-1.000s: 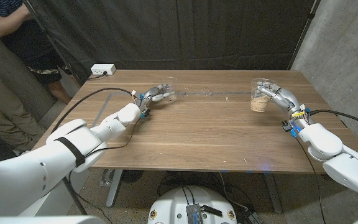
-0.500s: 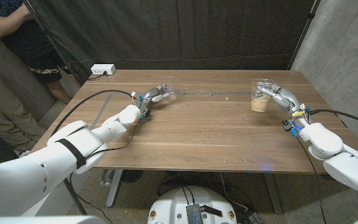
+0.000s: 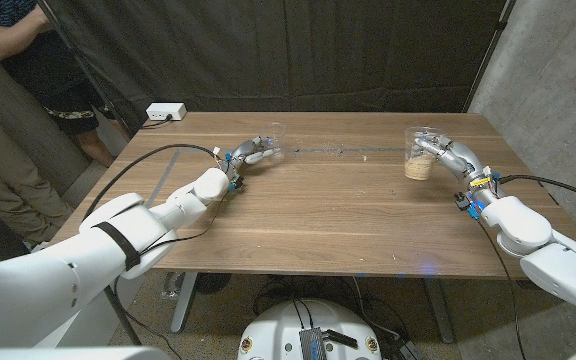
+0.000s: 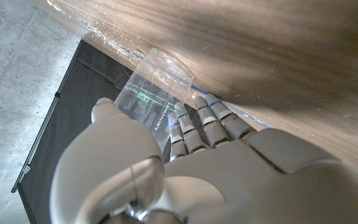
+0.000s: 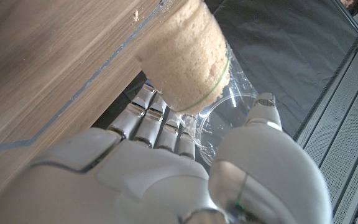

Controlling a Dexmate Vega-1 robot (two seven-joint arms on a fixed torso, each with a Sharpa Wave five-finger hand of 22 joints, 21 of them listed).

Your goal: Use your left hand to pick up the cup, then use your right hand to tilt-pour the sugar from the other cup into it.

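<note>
An empty clear plastic cup (image 3: 273, 145) stands on the wooden table (image 3: 338, 210) at the back left. My left hand (image 3: 251, 153) wraps around it; in the left wrist view the fingers (image 4: 197, 127) and thumb lie against the clear cup (image 4: 154, 102). At the back right a second clear cup (image 3: 419, 156) is held in the air, partly filled with tan sugar. My right hand (image 3: 445, 154) holds that cup, and the right wrist view shows the sugar cup (image 5: 188, 68) between thumb and fingers (image 5: 151, 121). Only the left cup looks to be standing on the table.
A white power strip (image 3: 165, 113) lies at the table's back left corner. A person (image 3: 8, 60) stands beyond the left side. A black curtain hangs behind the table and a concrete wall rises at the right. Black cables run along both arms.
</note>
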